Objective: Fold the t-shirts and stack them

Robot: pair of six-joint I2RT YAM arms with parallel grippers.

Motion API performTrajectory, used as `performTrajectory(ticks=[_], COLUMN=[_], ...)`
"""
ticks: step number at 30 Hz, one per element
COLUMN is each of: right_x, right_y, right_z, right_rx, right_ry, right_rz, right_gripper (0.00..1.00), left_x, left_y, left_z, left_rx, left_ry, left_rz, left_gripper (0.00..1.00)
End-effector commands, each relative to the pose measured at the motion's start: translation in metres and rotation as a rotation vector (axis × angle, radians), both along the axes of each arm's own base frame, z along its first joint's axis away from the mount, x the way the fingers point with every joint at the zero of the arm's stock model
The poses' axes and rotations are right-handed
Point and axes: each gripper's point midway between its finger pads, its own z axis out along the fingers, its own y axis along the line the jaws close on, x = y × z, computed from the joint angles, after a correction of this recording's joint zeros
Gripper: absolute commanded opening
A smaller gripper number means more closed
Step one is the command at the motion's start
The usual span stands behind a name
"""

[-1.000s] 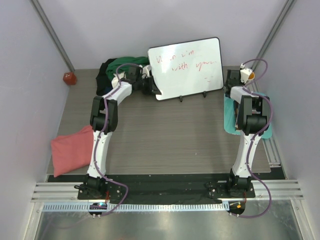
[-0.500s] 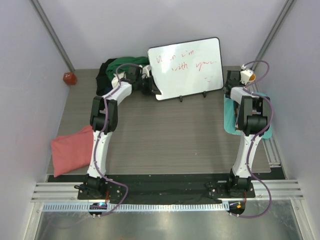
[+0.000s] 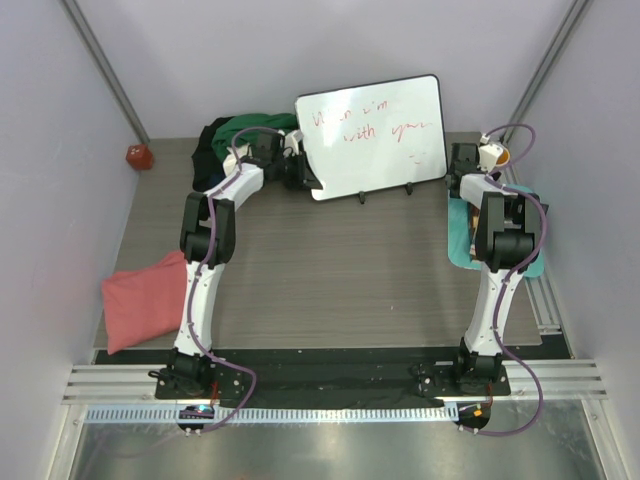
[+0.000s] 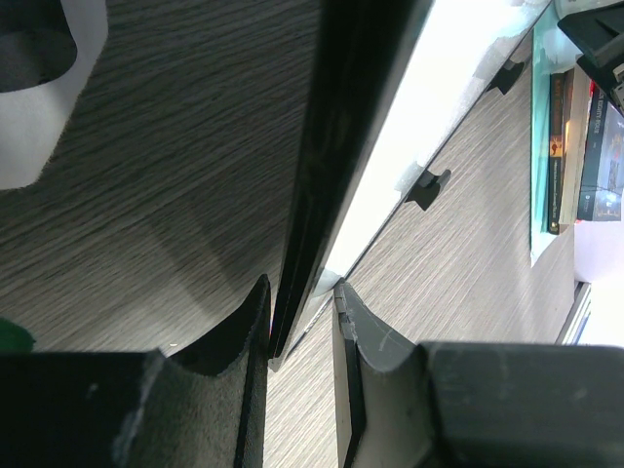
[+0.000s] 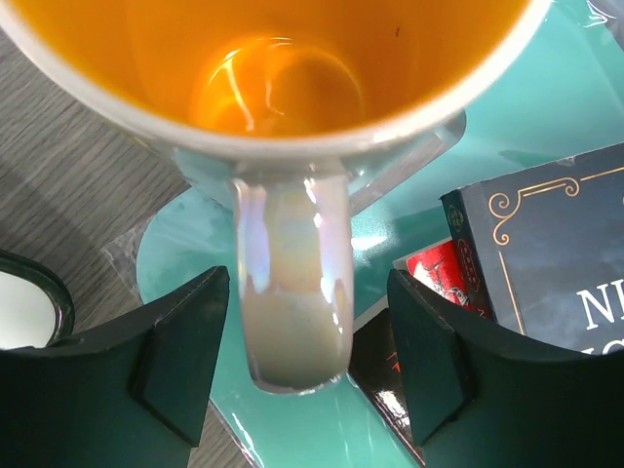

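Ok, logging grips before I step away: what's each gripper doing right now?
Left gripper: closed on the whiteboard edge.
Right gripper: open, fingers either side of the mug handle.

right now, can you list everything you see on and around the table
wood-grain table: one, grey-brown, under everything
framed whiteboard: one, white with red writing, propped back centre
soft dark green t-shirt: one, heaped back left
soft black t-shirt: one, same heap
soft salmon pink t-shirt: one, near left edge
small red ball: one, far left, at the table's back corner
flat teal mat: one, right side
glazed mug: one, white outside, orange inside, mat's far end
books: at least two, dark covers, on mat
left gripper: black, clamped on whiteboard's edge
right gripper: black, open astride mug handle
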Motion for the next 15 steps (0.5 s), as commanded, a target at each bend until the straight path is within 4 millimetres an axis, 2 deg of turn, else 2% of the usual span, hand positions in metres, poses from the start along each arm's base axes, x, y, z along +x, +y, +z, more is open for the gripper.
performTrajectory(ticks=[1,8,15], right_x=[0.011,0.012,-0.006], right_y=[-0.001,-0.003,-0.011], right_z=[0.040,0.051,0.086], right_rx=[-0.030,-0.048,-0.087], right_ry=[-0.089,-0.085,-0.121], right_rz=[0.001,-0.006,-0.060], right_gripper=[0.72,0.72,0.72], left_x=[0.005,0.008,0.013], left_y=[0.035,0.033,0.027], left_z=[-0.019,-0.020,-0.025], left_rx=[0.093,0.089,0.087], left_ry=[0.088,0.088,0.100], left_rz=[0.131,0.133,0.134], left_gripper=[0.00,0.00,0.00])
